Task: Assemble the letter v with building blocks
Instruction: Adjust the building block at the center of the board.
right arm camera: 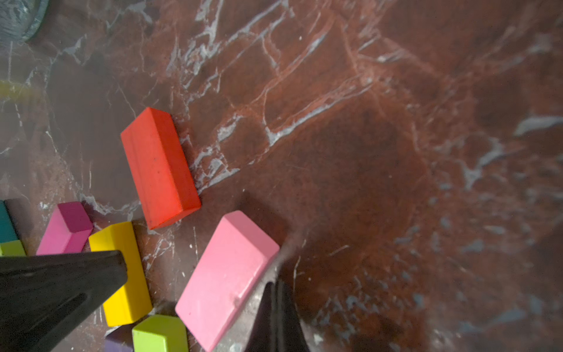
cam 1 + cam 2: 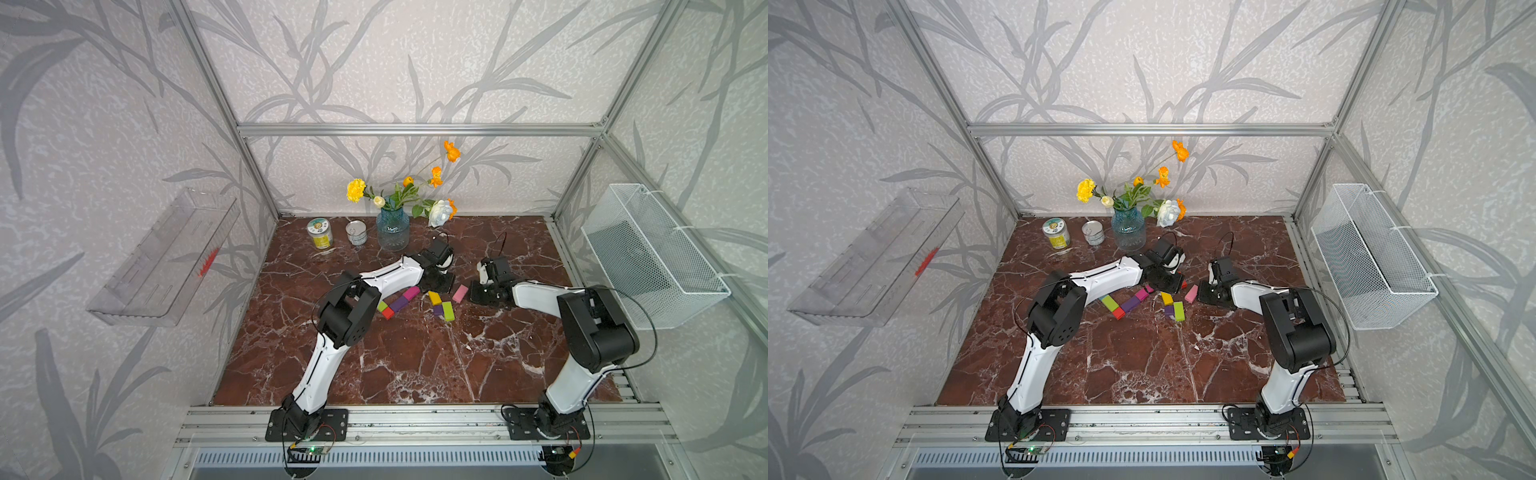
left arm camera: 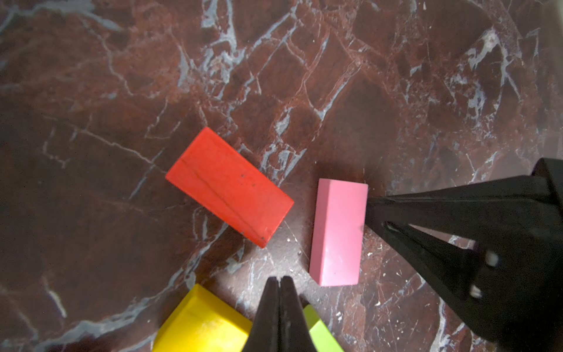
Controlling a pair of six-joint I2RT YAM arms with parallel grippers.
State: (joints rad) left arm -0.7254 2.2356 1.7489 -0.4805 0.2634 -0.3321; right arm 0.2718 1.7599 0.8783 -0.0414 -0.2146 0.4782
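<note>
In the left wrist view a red block (image 3: pixel 228 186) and a pink block (image 3: pixel 338 231) lie flat, a small gap apart. My left gripper (image 3: pixel 279 279) is shut and empty, its tips above the table near a yellow block (image 3: pixel 201 323) and a lime green block (image 3: pixel 323 332). My right gripper (image 1: pixel 275 283) is also shut, and its tip presses against the long side of the pink block (image 1: pixel 225 277). In both top views a row of magenta (image 2: pixel 411 293), purple (image 2: pixel 399 303) and red (image 2: pixel 387 312) blocks lies left of the yellow block (image 2: pixel 434 297). The left arm partly covers this row.
A glass vase of flowers (image 2: pixel 392 228) and two cans (image 2: pixel 320 233) (image 2: pixel 356 232) stand at the back of the marble table (image 2: pixel 415 365). A white wire basket (image 2: pixel 652 257) hangs on the right wall and a clear tray (image 2: pixel 166 257) on the left wall.
</note>
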